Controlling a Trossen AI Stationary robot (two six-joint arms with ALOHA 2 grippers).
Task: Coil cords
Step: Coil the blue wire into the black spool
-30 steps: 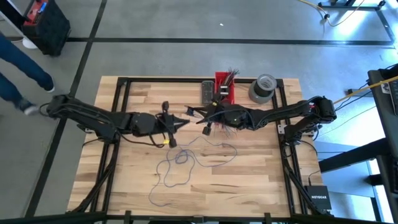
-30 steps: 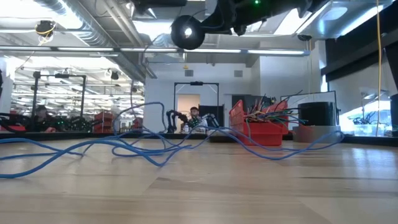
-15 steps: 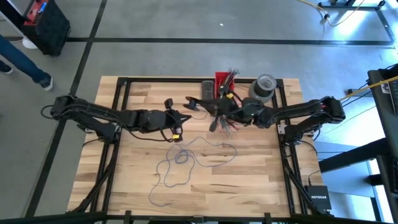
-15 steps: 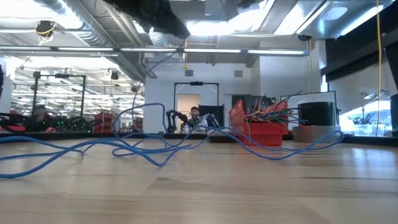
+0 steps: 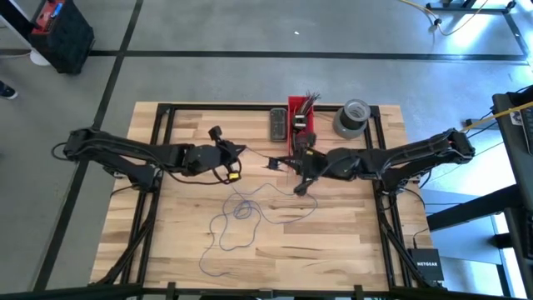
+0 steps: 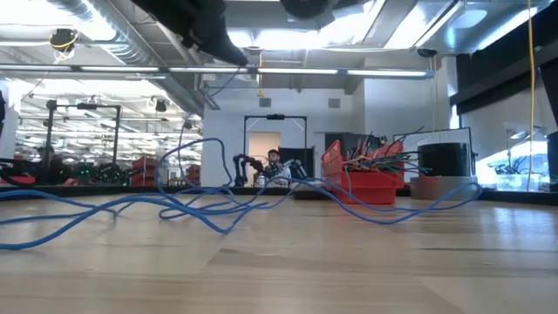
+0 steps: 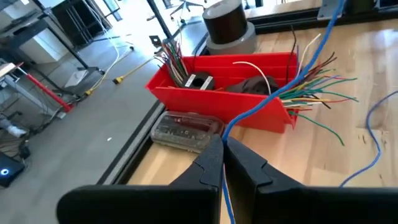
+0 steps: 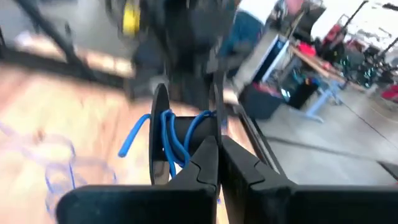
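Left hand (image 7: pixel 222 148) pinches blue cord (image 7: pixel 252 112).

Both dark arms reach toward the middle of the pale wooden table (image 5: pixel 333 242). Left gripper (image 5: pixel 239 151) is pinched shut, right gripper (image 5: pixel 297 164) likewise, just apart from each other. Thin blue-purple cord (image 5: pixel 241 212) sprawls in loose loops below them. Red plastic bin (image 5: pixel 301 117), dark flat box (image 5: pixel 277 124) and grey tape roll (image 5: pixel 351 117) line the far edge.
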